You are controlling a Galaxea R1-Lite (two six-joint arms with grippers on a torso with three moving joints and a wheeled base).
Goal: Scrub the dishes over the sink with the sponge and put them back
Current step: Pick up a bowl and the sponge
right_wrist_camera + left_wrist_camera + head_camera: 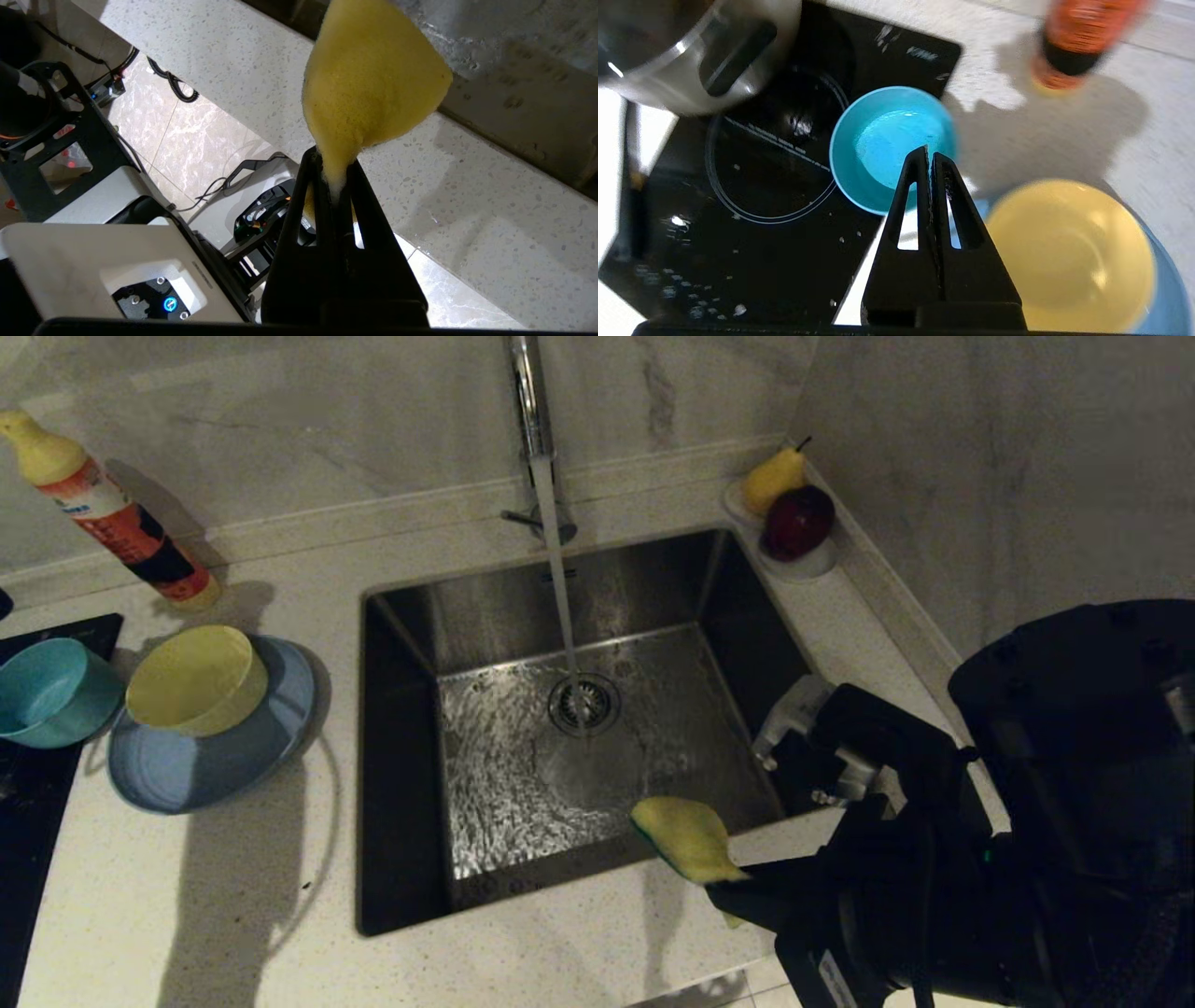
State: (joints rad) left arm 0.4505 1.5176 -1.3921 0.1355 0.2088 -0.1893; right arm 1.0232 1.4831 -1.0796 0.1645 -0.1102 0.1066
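Note:
The sink (485,775) fills the middle of the head view, and water runs from the tap (530,401) onto the drain (583,703). My right gripper (726,885) (334,161) is shut on the yellow sponge (689,835) (369,88), held at the sink's front right corner. On the counter at the left, the pale yellow bowl (196,677) (1069,256) sits on the light-blue plate (187,775) (1167,298). The teal bowl (47,691) (878,140) stands beside them. My left gripper (929,151) hangs shut and empty above the teal bowl's near rim; the head view does not show it.
A black cooktop (738,186) (28,784) lies under the teal bowl's far side, with a steel pot (691,51) on it. An orange bottle (121,523) (1078,42) stands behind the dishes. A white dish (808,563) with a pear and a red fruit sits at the back right corner.

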